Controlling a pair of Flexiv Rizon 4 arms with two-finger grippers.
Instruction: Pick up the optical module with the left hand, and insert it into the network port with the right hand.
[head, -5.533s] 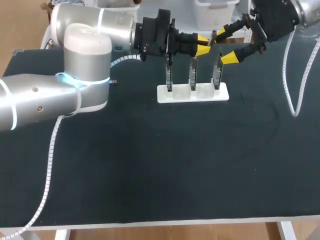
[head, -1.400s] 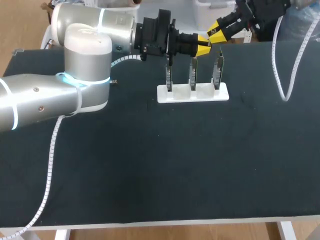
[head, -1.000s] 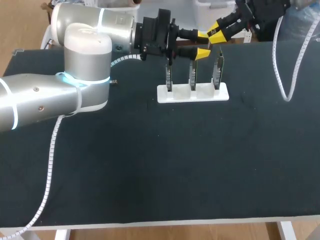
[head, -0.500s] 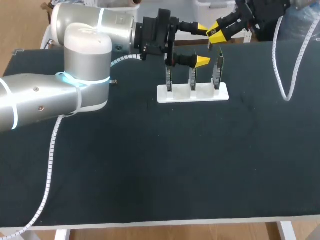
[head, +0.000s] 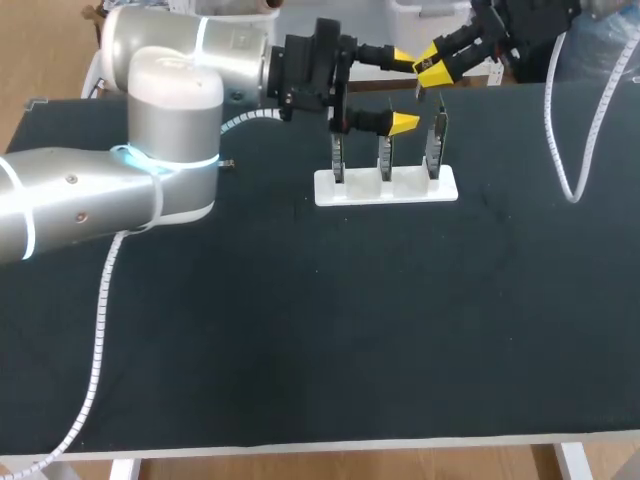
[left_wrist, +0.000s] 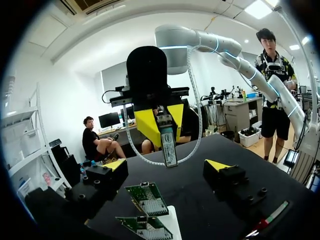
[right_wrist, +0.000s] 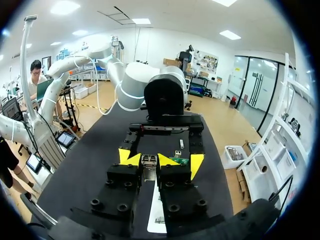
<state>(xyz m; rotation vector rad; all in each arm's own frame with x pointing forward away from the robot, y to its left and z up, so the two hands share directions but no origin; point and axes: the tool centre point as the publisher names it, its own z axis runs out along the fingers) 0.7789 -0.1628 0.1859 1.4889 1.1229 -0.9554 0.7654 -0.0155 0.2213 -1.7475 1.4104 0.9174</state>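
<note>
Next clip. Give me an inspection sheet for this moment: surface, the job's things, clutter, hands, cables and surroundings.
Surface: dark cloth-covered table.
Job's things: optical module held off the table in the right hand; white holder at the far side carrying three upright circuit boards; which board bears the port cannot be told.
Clutter: a second small module on the table left of the holder, partly hidden by the left arm.
Hands: left hand open wide and empty, over the boards; right hand shut on the module, just beyond the holder.
Cables: left arm's cable, white and wrapped, trails across the table; right arm's cable hangs in a loop over the far right.
Surroundings: nothing seen reaching over the table.
</note>
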